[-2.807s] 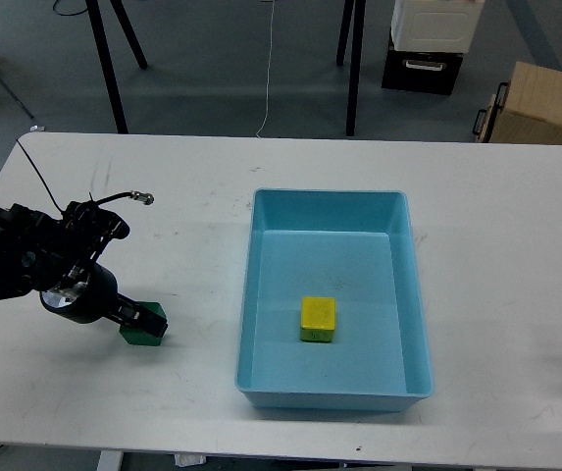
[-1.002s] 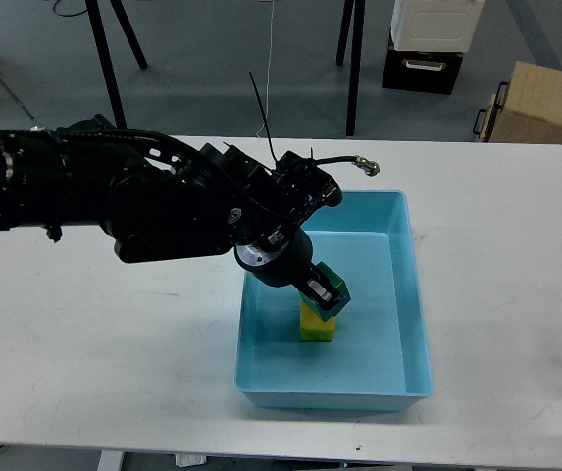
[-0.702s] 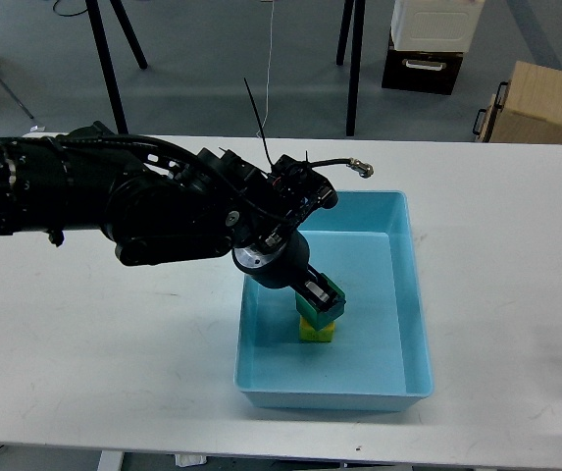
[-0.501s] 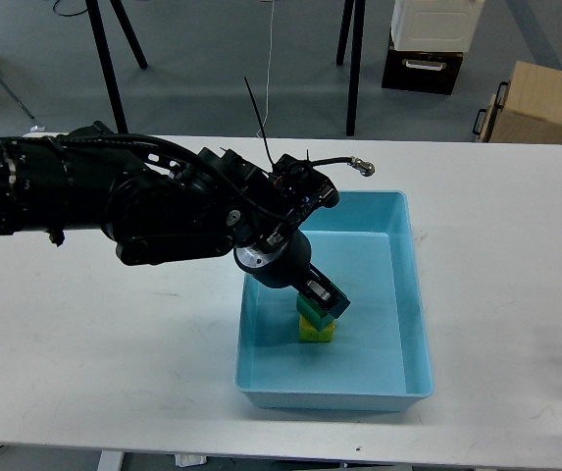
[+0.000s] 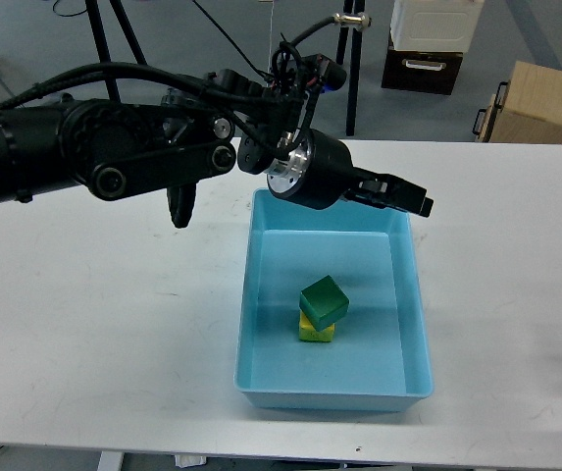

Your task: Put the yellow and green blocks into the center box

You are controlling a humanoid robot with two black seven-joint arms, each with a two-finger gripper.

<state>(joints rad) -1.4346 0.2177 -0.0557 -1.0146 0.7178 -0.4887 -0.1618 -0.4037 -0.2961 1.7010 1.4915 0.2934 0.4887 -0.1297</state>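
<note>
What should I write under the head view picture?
Green block sits on yellow block inside blue tray.

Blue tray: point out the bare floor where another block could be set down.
Inside the blue tray, floor is bare between the far wall and the green block, which sits on the yellow block, and along the right wall. The left hand hangs over the far rim.

One block (image 5: 323, 298) sits atop the other (image 5: 317, 332) — both inside the tray (image 5: 403, 324).

The left end effector (image 5: 410, 201) hangs over the tray's (image 5: 413, 294) far wall, blocking that side; the near half lies open.
</note>
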